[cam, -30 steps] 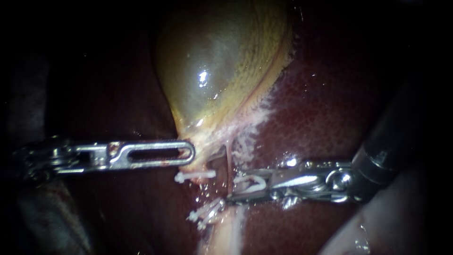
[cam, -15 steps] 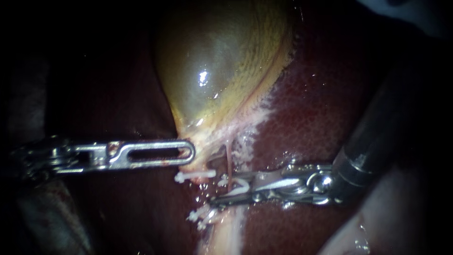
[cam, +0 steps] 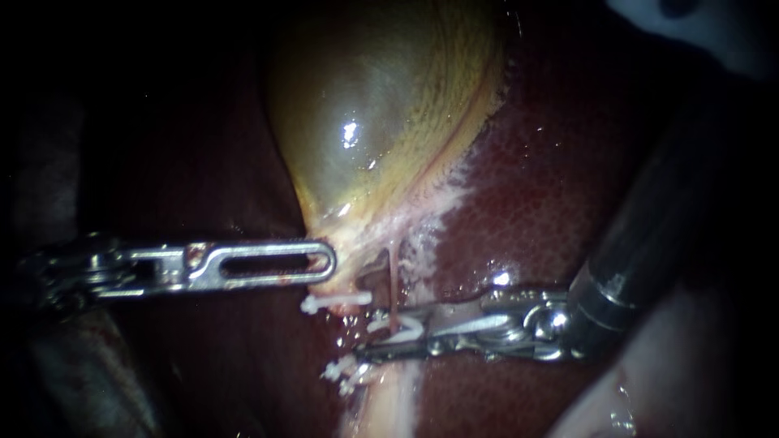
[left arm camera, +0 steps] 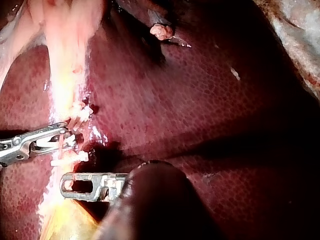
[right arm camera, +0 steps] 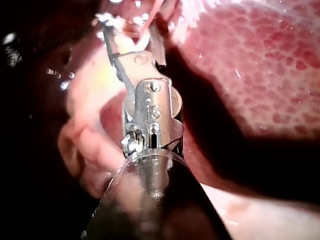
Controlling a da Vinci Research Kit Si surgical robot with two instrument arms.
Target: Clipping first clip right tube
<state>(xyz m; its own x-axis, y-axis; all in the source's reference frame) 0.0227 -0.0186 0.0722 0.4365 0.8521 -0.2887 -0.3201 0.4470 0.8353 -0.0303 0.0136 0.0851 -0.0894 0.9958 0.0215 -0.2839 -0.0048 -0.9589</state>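
Note:
My left instrument lies level, its slotted jaws shut on the gallbladder at its narrow lower end. My right instrument reaches in below it, jaws apart and holding an open white clip. A thin pink tube, the right tube, runs down between the clip's legs. To its left, one white clip sits on the neighbouring strand and another clip lower down. In the left wrist view the right instrument straddles the pale strand ahead of my left jaws. The right wrist view shows its jaws around pink tissue.
Dark red liver surrounds the gallbladder on the right and below. A pale tissue band runs down from the clips. Pale fatty tissue lies under the right shaft. A small pink nub sits far ahead on the liver.
My right instrument has slid left with its clip until the clip's legs straddle the thin tube; its shaft stands steeper. The left instrument and the gallbladder have held still.

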